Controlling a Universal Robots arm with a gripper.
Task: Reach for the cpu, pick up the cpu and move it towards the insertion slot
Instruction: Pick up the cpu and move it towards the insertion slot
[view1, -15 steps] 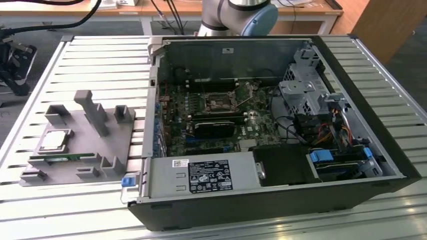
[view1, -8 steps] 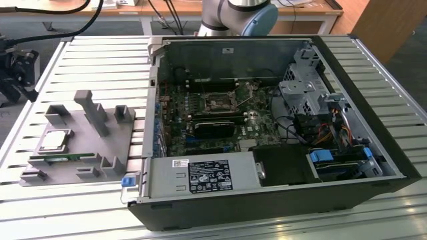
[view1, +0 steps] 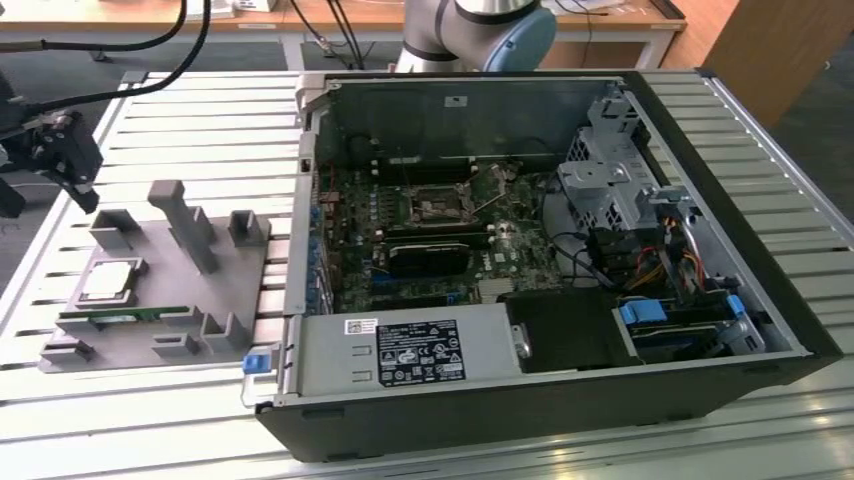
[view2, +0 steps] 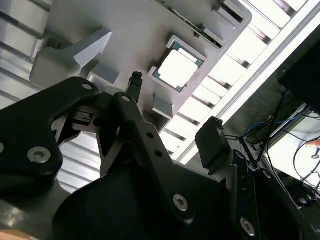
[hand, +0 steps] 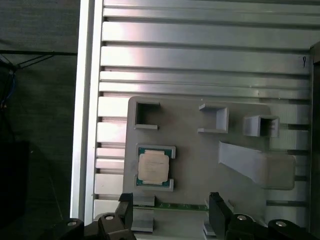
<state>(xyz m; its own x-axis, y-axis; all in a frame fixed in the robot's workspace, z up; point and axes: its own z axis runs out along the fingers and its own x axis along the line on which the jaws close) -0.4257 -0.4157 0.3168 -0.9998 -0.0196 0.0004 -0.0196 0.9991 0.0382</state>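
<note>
silvery cpu (hand: 153, 167) in tray (hand: 195, 150), gripper (hand: 170, 201) above, apart

The counter (view1: 147, 420) is a broad metal top made of long ribbed silvery slats with dark grooves between them, running across the exterior view. Behind it stands a desk (view1: 107, 20) with a pale wooden top and white legs, and a brown wooden cabinet (view1: 774, 50) rises at the exterior view's right. The floor (view1: 200, 55) under the desk is dark grey. In the first wrist view the same dark floor lies beside the counter's straight edge. In the second wrist view strong light glares white off the slats, and loose cables (view2: 262, 129) lie on the floor beyond the edge.
</note>
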